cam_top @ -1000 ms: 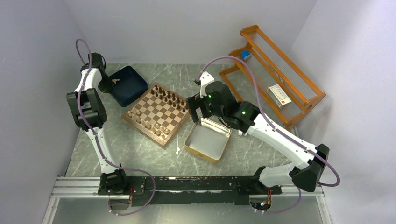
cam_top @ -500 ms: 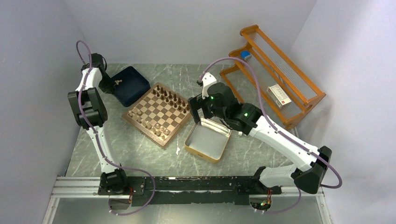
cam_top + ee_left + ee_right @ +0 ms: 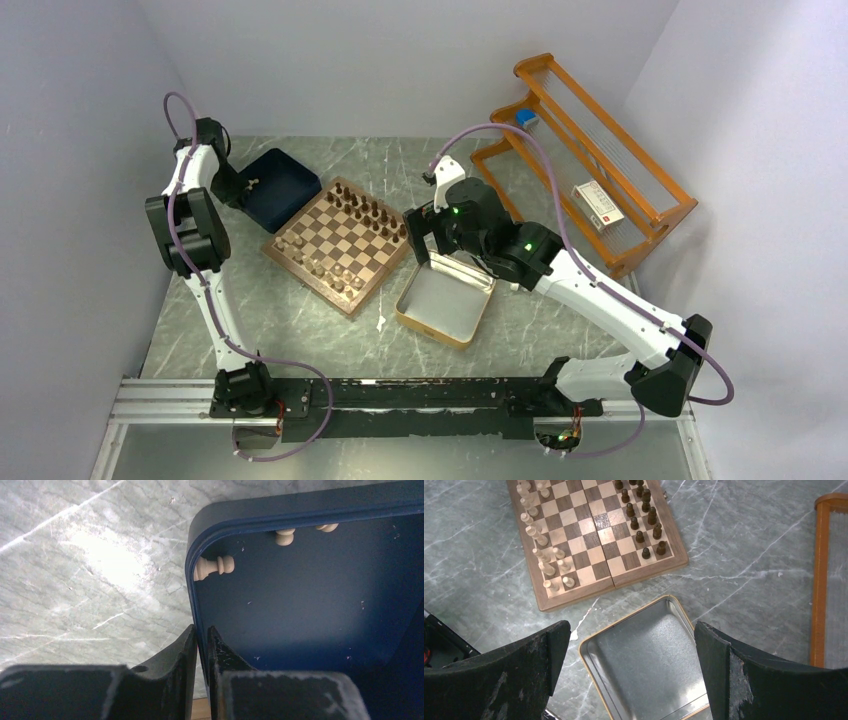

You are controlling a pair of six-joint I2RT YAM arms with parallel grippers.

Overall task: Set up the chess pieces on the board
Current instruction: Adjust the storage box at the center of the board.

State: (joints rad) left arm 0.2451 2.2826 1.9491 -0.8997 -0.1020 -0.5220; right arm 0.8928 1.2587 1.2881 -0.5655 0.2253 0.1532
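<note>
Jaws of the left gripper [image 3: 201,630] stand almost together, with only a thin slit between them. The rim of the navy tray [image 3: 300,509] runs into this slit. If they press on the rim or only stand around it, I cannot tell. Inside the tray, one pale piece [image 3: 214,567] lies on its side in the corner, touching the wall. Two more pale pieces [image 3: 285,536] show only partly at the far wall.

Jaws of the right gripper [image 3: 631,630] are wide apart and hold nothing. They hang above the silver tin [image 3: 644,655], which lies open on the table [image 3: 749,590] just beside the board [image 3: 574,596]. On the board, dark chess pieces [image 3: 644,517] stand in two rows along one side, and pale chess pieces [image 3: 541,555] stand along the opposite side. In the top view the tray is near the far left edge of the board.
</note>
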